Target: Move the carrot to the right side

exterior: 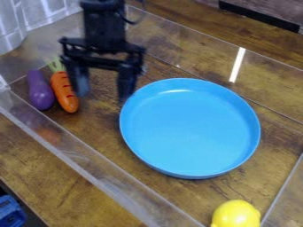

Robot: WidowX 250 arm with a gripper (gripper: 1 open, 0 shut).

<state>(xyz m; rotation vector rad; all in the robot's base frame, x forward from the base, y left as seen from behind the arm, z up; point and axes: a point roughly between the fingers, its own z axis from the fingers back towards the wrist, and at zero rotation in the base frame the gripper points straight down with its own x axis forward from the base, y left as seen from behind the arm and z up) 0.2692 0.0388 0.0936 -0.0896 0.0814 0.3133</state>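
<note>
On the grainy wooden table [71, 146], spread black fingers [126, 86] hover seemingly beside the glossy, tapered carrot [66, 91].

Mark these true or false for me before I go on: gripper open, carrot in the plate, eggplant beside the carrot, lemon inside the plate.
1. The gripper is open. True.
2. The carrot lies in the blue plate. False: it lies on the wooden table, left of the plate.
3. The eggplant lies right beside the carrot. True.
4. The lemon sits inside the plate. False: it sits outside, near the bottom edge.
5. The gripper holds the carrot. False: its jaws hold nothing.
</note>
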